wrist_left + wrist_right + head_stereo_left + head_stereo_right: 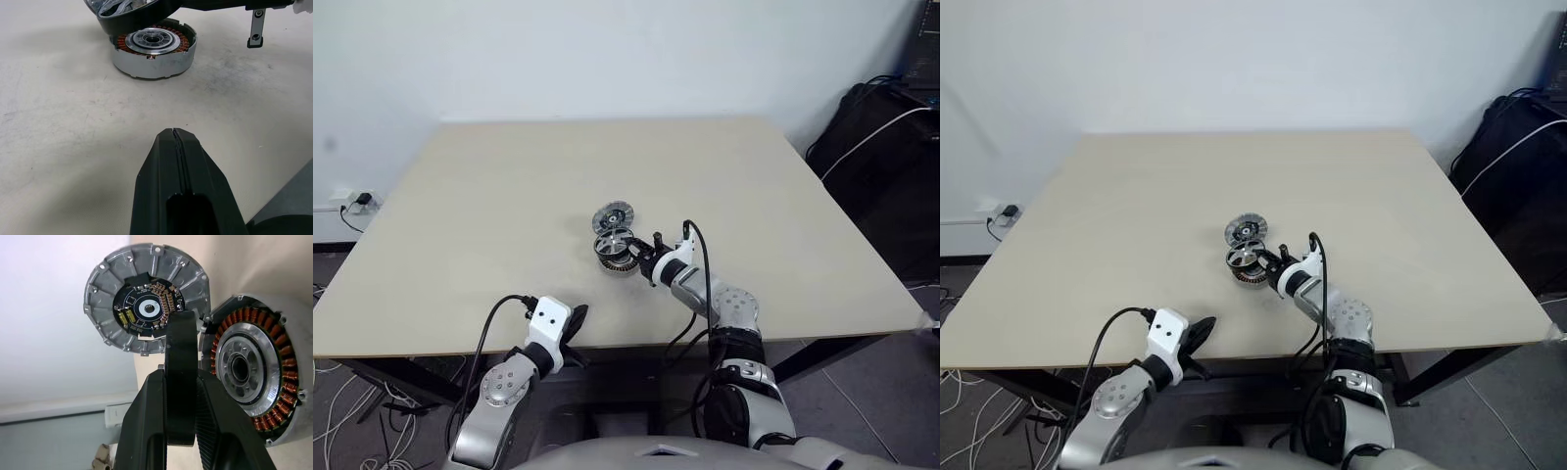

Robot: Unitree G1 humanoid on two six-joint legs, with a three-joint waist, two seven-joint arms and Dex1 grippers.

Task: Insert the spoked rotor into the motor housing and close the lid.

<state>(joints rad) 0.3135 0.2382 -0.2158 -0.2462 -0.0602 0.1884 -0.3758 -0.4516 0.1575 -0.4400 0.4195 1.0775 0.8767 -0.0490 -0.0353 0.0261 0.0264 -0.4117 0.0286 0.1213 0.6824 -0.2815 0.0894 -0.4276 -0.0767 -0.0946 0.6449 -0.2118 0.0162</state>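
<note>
Worktop (489, 215): one, pale beige, with three motor parts grouped near its middle.
Motor housing (152, 48): one, round and silver-walled, flat on the worktop, open face up, showing a ring of copper-brown windings around a silvery hub.
Lid (146, 298): one, grey ribbed disc with a dark circuit centre, lying on the worktop just beyond the motor housing, their rims touching or nearly so; ribbed face up.
Rotor (180, 377): one, black ring seen edge-on in the right wrist view, pinched by its rim, held tilted just above the motor housing's far side; from the left wrist view its silvery spokes hang over the far edge of the housing, not seated inside.
Right hand (646, 262): one, reaching in from the right side of the parts, its two black fingers (146, 431) clamped on the rotor's rim, one on each face.
Left hand (178, 147): one, low at the near edge of the worktop, well apart from the parts, its two fingers pressed together with nothing between them, pointing towards the motor housing.
Count of task parts: three, one of each – rotor, motor housing, lid.
Cables (690, 245): black, one looped on each wrist.
</note>
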